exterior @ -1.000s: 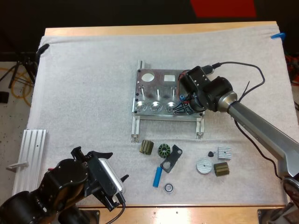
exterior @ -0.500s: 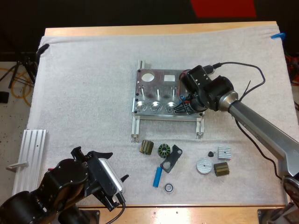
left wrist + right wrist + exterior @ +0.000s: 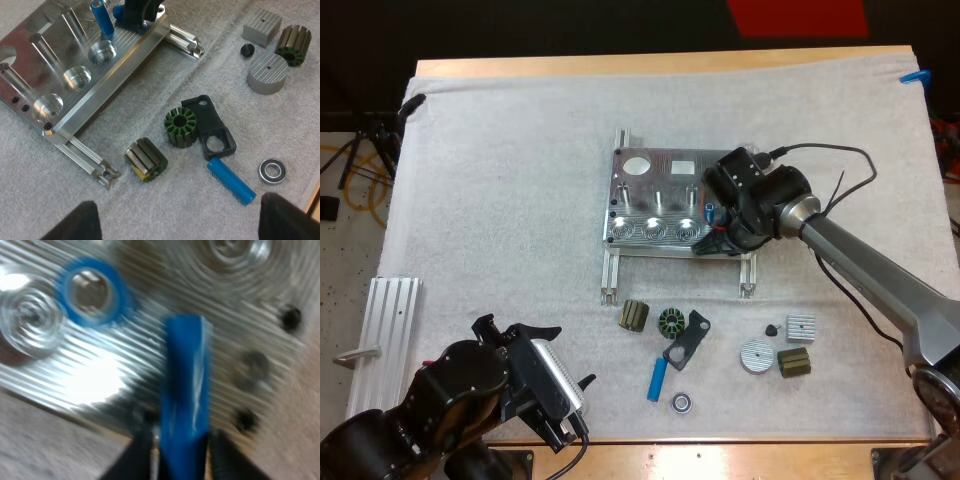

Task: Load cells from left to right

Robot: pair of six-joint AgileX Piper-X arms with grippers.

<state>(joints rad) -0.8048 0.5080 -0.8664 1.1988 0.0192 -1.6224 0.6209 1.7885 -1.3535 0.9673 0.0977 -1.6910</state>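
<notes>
The metal fixture [image 3: 655,200] lies mid-mat, with three round sockets along its front [image 3: 75,75]. One blue cylinder [image 3: 709,211] [image 3: 101,17] stands in its right part; from above it shows as a blue ring [image 3: 92,289]. My right gripper [image 3: 716,236] [image 3: 182,460] hovers at the fixture's front right corner, shut on a blue piece [image 3: 185,395]. Another blue cylinder [image 3: 658,379] [image 3: 231,181] lies on the mat in front. My left gripper [image 3: 565,358] [image 3: 177,222] is open near the table's front edge, holding nothing.
In front of the fixture lie dark ribbed rotors [image 3: 634,316] [image 3: 671,322], a black bracket [image 3: 688,338], a bearing [image 3: 681,402], a silver disc [image 3: 756,355] and small blocks [image 3: 800,327]. A ribbed aluminium rail [image 3: 385,340] sits at the left edge.
My right gripper has shifted slightly left and toward the fixture's front right corner with the blue piece. The left arm has not moved.
</notes>
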